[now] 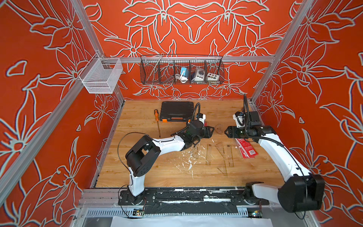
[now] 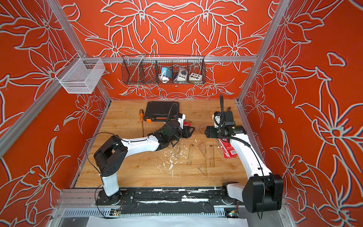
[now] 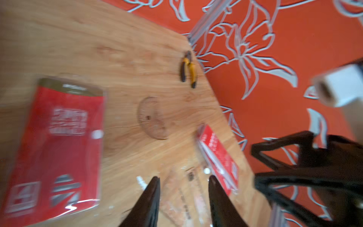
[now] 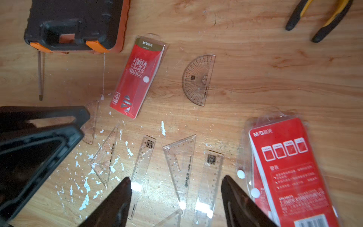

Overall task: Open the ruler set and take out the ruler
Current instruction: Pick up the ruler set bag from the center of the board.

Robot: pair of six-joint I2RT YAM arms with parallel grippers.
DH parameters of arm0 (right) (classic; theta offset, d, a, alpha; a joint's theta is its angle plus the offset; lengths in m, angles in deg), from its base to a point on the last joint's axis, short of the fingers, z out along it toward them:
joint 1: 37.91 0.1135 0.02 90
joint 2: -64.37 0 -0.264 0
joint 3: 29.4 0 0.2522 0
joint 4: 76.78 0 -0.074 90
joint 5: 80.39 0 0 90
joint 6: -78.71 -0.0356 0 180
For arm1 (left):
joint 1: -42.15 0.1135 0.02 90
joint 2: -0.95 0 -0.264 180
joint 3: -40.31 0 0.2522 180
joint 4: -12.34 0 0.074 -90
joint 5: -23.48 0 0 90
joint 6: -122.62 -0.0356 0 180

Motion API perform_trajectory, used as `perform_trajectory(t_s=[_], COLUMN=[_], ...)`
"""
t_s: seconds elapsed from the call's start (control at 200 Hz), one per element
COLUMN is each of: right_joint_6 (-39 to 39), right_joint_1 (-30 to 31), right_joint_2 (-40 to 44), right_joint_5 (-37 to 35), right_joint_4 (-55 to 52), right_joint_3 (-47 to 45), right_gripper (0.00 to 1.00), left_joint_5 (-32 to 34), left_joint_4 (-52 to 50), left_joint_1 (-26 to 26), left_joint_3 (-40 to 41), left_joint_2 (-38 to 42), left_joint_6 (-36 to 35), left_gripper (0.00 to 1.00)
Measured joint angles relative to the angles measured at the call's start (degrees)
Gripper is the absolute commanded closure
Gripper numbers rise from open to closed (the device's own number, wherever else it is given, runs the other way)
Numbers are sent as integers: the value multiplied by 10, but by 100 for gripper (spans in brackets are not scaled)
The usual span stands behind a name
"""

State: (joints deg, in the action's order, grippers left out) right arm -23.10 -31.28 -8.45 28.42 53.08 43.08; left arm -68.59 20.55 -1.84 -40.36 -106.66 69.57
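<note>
Lying on flecked wood tabletop (image 1: 147, 173): rulers (image 4: 211, 176); floral walls (image 1: 196, 29).

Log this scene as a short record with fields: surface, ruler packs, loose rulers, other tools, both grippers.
Surface: wooden table, flecked with white chips
Ruler packs: red pack near the tool case; red stack partly under the right arm
Loose rulers: protractor, set squares, straight rulers, lying flat
Other tools: screwdriver, pliers
Left gripper: open, empty
Right gripper: open, empty, above the loose rulers
</note>
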Motion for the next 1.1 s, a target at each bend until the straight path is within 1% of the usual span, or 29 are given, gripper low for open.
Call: perform_trajectory(t_s=[0.095,0.255,0.47,0.655,0.926,1.096], right_joint_6=[-21,-58,-103,-135,-175,-188], right_joint_1=[0,2,17,42,58,68], right_joint_2=[-27,-93,-191,-280,-348,-380], right_joint_5=[27,62,87,103,127,133], right_joint_4=[40,110,195,250,309,325], right_joint_3=[-9,-18,-14,14,47,69], right_gripper=[27,27,28,30,31,32], left_joint_5=[20,43,45,31,1,-16], left_joint_4=[-24,-39,-54,-63,-65,-65], left_joint_1=[26,52,75,80,84,91], left_joint_3=[-2,-18,-36,-40,-50,-54], left_joint_2=[-14,-43,-89,-111,-122,-134], left_joint_6=[-29,-66,-89,-91,-97,-97], left_gripper=[59,62,66,78,81,83])
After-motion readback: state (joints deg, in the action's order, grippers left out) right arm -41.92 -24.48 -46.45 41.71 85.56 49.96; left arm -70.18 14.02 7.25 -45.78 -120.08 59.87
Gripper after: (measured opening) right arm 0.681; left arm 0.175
